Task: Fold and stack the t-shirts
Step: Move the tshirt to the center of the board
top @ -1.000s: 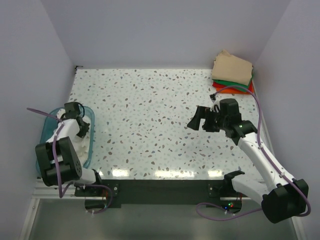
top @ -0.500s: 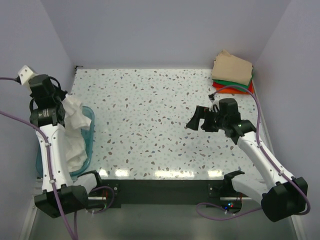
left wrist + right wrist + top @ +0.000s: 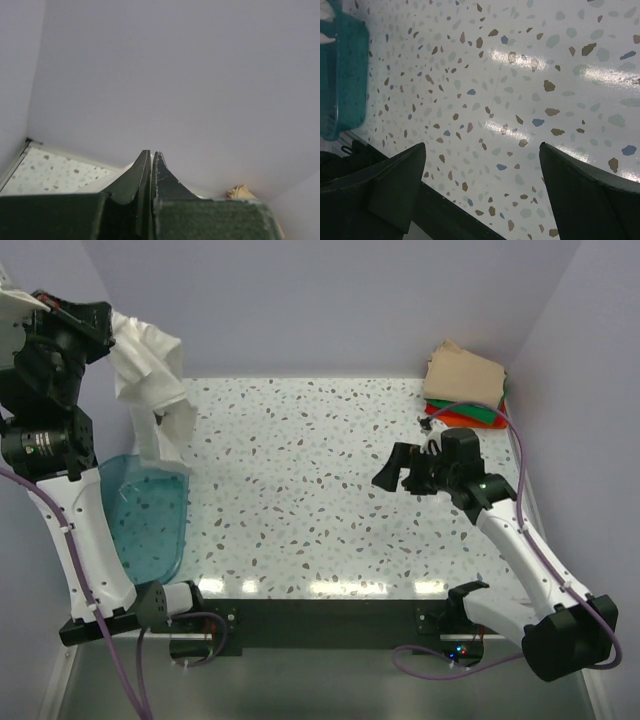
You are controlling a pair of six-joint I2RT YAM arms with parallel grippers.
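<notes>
My left gripper (image 3: 108,322) is raised high at the far left and is shut on the white t-shirt (image 3: 150,375), which hangs bunched from it above the teal bin (image 3: 150,520). In the left wrist view the gripper (image 3: 151,156) has its jaws pressed together, with a sliver of white cloth (image 3: 131,165) behind them. A folded stack sits in the far right corner: a tan t-shirt (image 3: 465,375) on top of a green one (image 3: 462,407) and an orange-red one (image 3: 490,421). My right gripper (image 3: 392,472) is open and empty over the table's right half; it also shows in the right wrist view (image 3: 482,157).
The translucent teal bin stands at the table's left edge and also shows in the right wrist view (image 3: 342,75). The speckled white table (image 3: 300,470) has grey walls on three sides. A black rail (image 3: 320,615) runs along the near edge.
My left gripper has risen from the bin, lifting the white t-shirt fully out so it now hangs above the bin. My right gripper has barely moved.
</notes>
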